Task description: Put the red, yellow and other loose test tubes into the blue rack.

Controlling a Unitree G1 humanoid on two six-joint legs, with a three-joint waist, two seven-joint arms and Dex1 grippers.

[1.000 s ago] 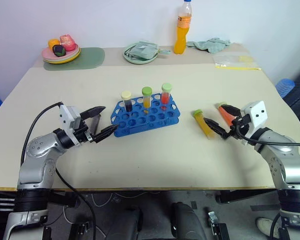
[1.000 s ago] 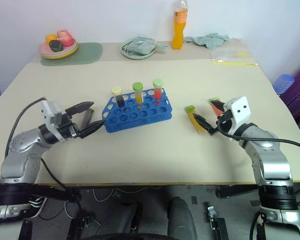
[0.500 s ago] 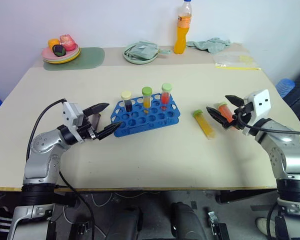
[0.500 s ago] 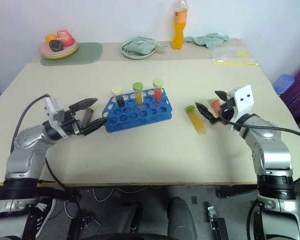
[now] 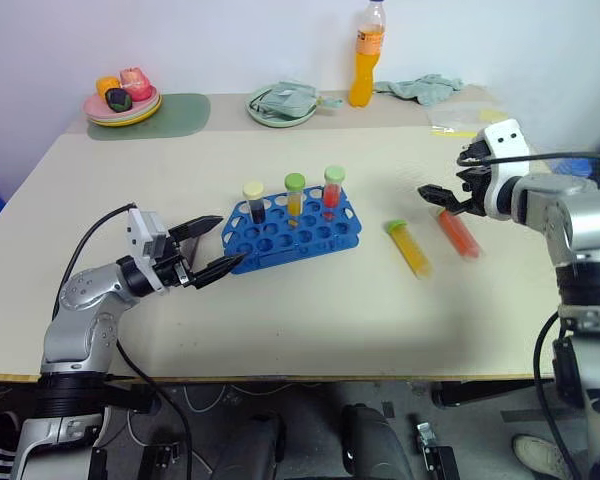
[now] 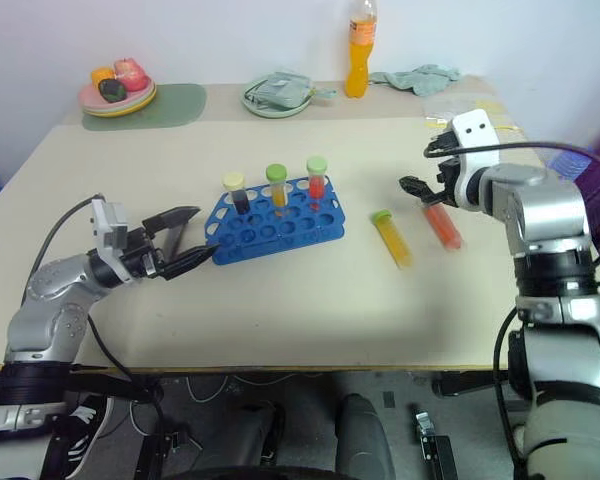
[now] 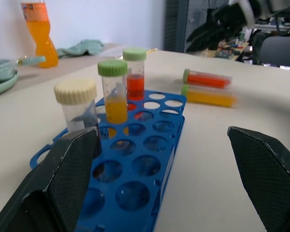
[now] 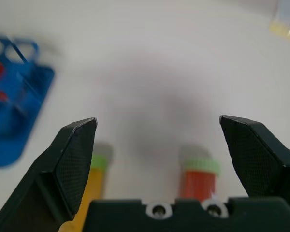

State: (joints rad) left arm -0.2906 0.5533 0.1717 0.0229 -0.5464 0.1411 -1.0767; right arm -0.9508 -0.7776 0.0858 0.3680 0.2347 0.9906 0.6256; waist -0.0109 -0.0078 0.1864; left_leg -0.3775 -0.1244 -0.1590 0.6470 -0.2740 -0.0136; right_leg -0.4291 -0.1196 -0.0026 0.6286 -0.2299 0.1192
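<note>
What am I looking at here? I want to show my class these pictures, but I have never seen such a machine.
It is a humanoid robot with two arms, each ending in a two-fingered black gripper. Two pictures come from cameras in its head, two from its wrists. On the beige table stands a blue plastic rack holding three capped tubes. Three loose tubes lie beside it: a yellow-filled tube, a red-filled tube and, behind the left gripper's fingers, a dark tube. The left gripper waits open by the rack; the right gripper hangs open above the red tube. Nothing is held.

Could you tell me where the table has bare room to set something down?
Bare: the stretch from the blue rack back to the green mat, and the front edge below the yellow tube. Crowded: between rack and red tube, and the back edge.
</note>
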